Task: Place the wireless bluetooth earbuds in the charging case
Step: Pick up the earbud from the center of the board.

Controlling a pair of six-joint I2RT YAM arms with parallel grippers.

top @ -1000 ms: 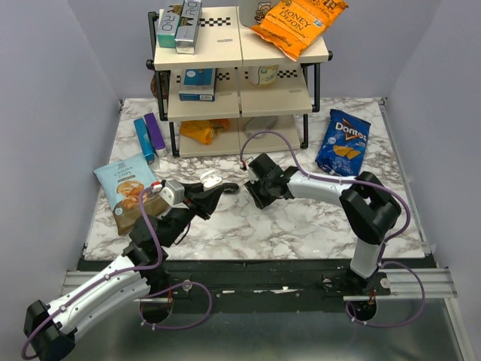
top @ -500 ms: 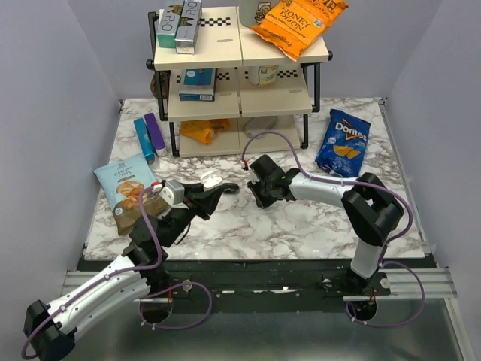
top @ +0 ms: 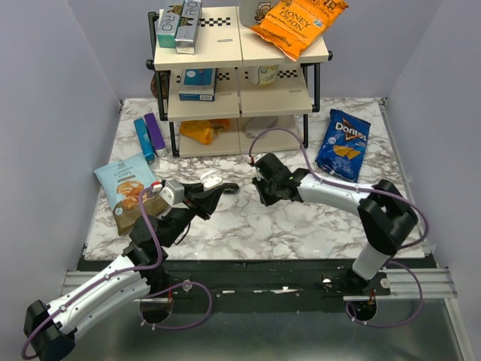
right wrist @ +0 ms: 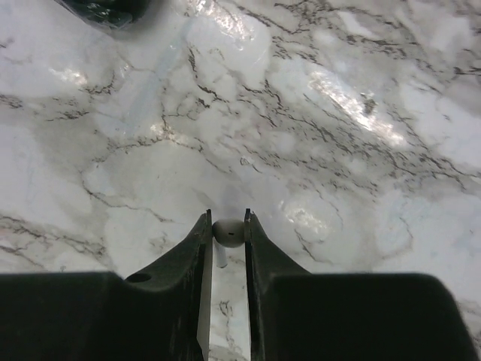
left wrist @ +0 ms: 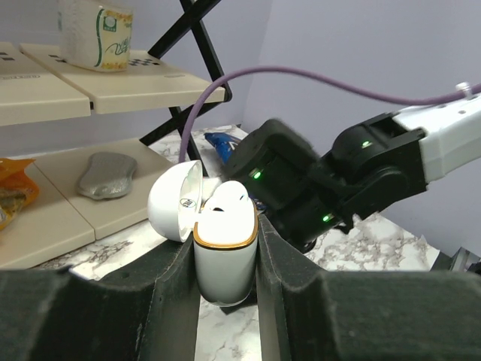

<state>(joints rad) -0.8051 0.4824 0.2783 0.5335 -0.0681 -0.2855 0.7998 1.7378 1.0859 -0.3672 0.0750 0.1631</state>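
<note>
One earbud (right wrist: 228, 233) pinched, right claw (right wrist: 227, 218) above marble (right wrist: 338, 113)

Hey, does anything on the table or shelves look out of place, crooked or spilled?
Only the orange chip bag looks off: it lies askew on the top shelf, angled to its edges. Nothing looks spilled or damaged.

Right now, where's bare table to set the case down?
Widest bare marble: near edge, between left arm and right arm. Smaller patch: between Doritos bag and right wall. Crowded: before shelf rack, where left gripper with charging case faces right gripper with earbud; chips bag fills the left.
</note>
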